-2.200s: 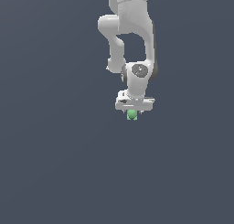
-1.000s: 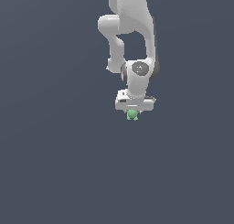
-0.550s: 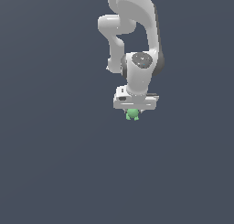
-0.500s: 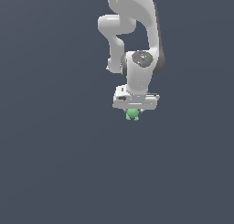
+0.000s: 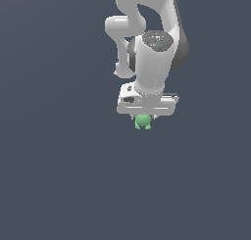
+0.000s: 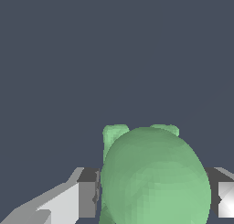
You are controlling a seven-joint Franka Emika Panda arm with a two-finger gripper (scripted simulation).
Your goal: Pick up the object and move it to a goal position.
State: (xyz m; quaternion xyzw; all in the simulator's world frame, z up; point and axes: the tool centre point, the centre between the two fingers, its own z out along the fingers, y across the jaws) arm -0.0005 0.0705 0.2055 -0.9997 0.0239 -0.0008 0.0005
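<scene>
My pincer (image 5: 143, 119) is closed on the green blob (image 5: 143, 121), one finger (image 6: 87, 198) pressed against each flank of it. In the wrist view the blob (image 6: 153, 175) fills the space between my two dark finger pads, touching both, and its rounded body bulges toward the camera. Two small nubs stick out from its far edge, side by side.

In the exterior view the blob hangs just beneath my white hand block, much narrower than the block itself, with the two nubs pointing downward in the picture. Only its lower part shows; the rest is tucked up under the hand and hidden by it. My fingers are mostly hidden there too.

Above the hand, my white arm (image 5: 154, 58) rises through the wrist joint and bends away toward the top of the exterior view.

All around lies the plain dark grey table (image 5: 59, 175), uniform in both views. I cannot tell from these pictures whether the blob is clear of it or touching it.
</scene>
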